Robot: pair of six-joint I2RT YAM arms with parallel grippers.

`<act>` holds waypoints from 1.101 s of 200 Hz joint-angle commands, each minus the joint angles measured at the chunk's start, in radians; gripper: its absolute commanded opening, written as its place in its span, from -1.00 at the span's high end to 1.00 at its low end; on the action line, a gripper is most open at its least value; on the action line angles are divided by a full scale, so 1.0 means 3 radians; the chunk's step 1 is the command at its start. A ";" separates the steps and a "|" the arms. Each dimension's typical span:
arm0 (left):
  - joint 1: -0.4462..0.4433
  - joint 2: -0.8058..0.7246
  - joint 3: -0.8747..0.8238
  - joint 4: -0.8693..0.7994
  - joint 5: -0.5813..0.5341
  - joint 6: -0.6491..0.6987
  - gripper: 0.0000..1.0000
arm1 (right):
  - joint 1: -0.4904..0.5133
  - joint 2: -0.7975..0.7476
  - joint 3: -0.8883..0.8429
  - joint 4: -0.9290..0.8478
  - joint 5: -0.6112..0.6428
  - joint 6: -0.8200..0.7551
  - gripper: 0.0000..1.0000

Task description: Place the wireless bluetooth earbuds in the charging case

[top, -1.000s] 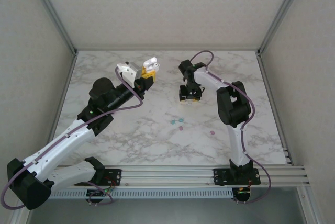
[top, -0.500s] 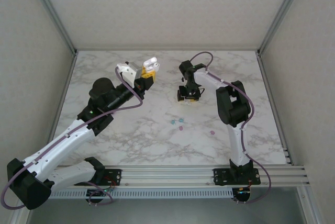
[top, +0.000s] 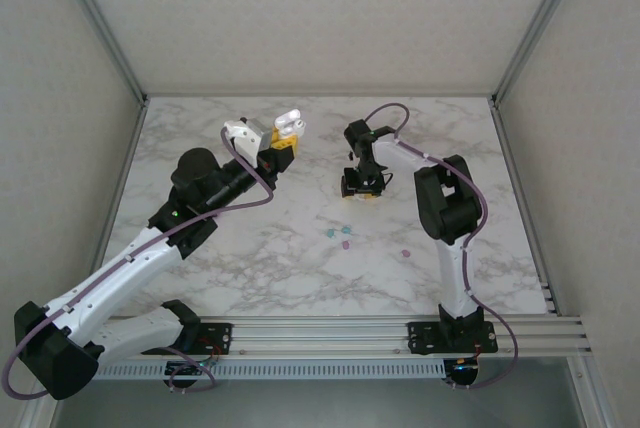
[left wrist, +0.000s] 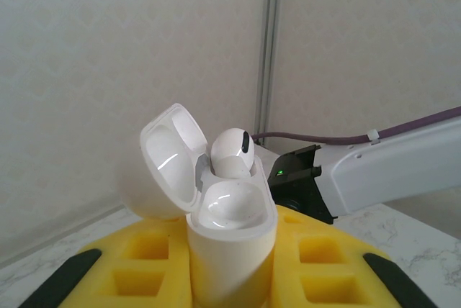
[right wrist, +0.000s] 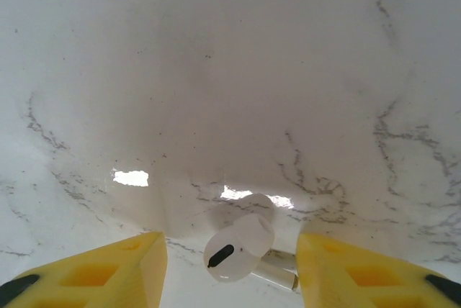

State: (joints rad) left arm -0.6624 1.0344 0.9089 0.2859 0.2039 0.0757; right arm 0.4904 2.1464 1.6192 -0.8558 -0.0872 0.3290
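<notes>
The left gripper (top: pixel 282 148) is squeezed tight on the case (left wrist: pixel 230 250). Its yellow fingers (left wrist: pixel 115 250) press the case from both sides. The case stands up out of the grip. Its lid (left wrist: pixel 167 157) is flipped open and leans back to one side. One white earbud (left wrist: pixel 232 151) sits in the case, with its round head poking up above the rim. The cup next to it is smooth and shiny. This gripper is up off the table (top: pixel 300 268), out toward the far side. Past the case is the right arm (left wrist: pixel 389 168), with a purple cable (left wrist: pixel 317 138) running along it.

The right gripper (top: pixel 362 186) is down low at the table, off to the right of the left gripper. Its two fingers (right wrist: pixel 101 272) are spread apart and it grips nothing. A second earbud (right wrist: pixel 238 245), white too, lies on the table right between the fingers. There is a gap on each side of it. Its round head has a dark slit, and its stem points toward the right-hand finger.

Closer to the arm bases than this gripper, tiny teal pieces (top: pixel 329 233) and tiny pink pieces (top: pixel 345 244) lie on the table. They are well apart from the case. One of the pink ones sits alone, farther to the right.
</notes>
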 commanded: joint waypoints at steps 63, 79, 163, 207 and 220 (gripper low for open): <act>-0.0021 -0.0016 0.0097 0.0044 0.0067 -0.0050 0.73 | 0.0107 -0.0158 -0.0102 -0.0215 -0.0169 0.0100 -0.01; -0.0025 -0.0017 0.0090 0.0044 0.0067 -0.0048 0.73 | 0.0119 -0.0187 -0.0096 -0.0215 -0.0151 0.0110 -0.01; -0.0022 -0.0037 0.0084 0.0029 0.0052 -0.0048 0.73 | 0.0100 -0.0078 0.0274 -0.0461 0.0413 -0.0213 -0.01; -0.0021 -0.0027 0.0095 0.0013 0.0031 -0.0034 0.73 | 0.0091 0.0180 0.0523 -0.0534 0.0327 -0.0345 0.01; -0.0021 -0.0022 0.0095 0.0010 0.0023 -0.0033 0.73 | 0.0079 0.0235 0.0581 -0.0567 0.0335 -0.0347 0.02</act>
State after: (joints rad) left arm -0.6624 1.0344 0.9089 0.2859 0.2035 0.0753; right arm 0.5213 2.1624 1.7489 -0.9710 0.0002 0.2531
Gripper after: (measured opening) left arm 0.209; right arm 0.494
